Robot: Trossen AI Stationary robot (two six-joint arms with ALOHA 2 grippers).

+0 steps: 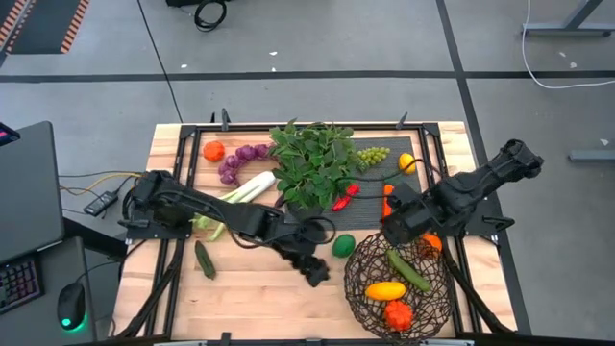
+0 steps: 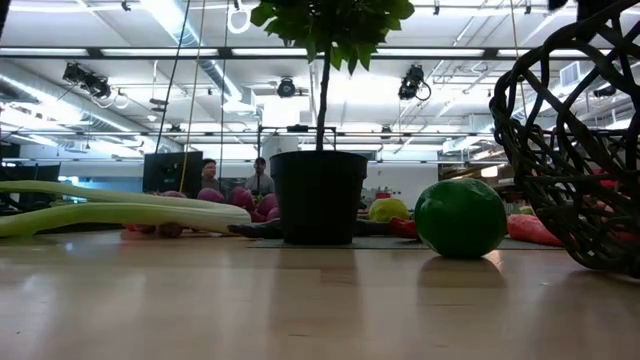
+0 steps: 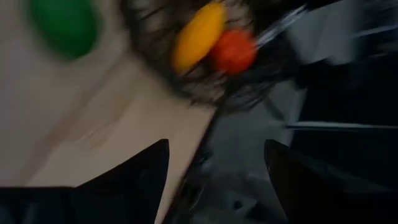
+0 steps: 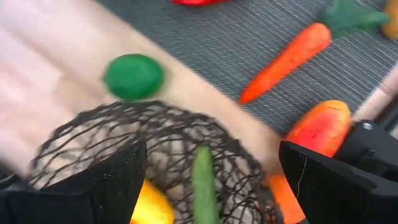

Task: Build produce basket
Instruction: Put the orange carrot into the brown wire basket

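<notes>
Round basket [image 1: 399,288] of loosely woven dark wire, see-through, at lower right of the high view on the wooden bench [image 1: 250,298]. Inside it: a yellow lemon [image 1: 385,290], a green cucumber [image 1: 408,270] lying slantwise, an orange tomato [image 1: 398,313]. Just left of the rim, on bare wood and apart from it, a glossy green lime [image 1: 343,246]; in the low view right of centre, beside the basket wall at the right edge. Across the upper part of the high view: a second orange tomato [image 1: 213,151] at upper left, purple grapes [image 1: 240,161] beside it, a pale green-white leek [image 1: 245,189] running slantwise, green grapes [image 1: 373,155] and a small yellow fruit [image 1: 407,162] on the black ribbed mat [image 1: 375,207], a red chili [image 1: 344,196] by the potted plant [image 1: 309,163], a carrot [image 4: 286,61] on the mat. A second, dark green cucumber [image 1: 205,259] alone at lower left. Left gripper [image 1: 317,272] low at centre of the high view, between lime and the bench's front edge, jaws apart with nothing between them. Right gripper [image 1: 396,229] above the basket's upper rim, jaws wide, empty.
</notes>
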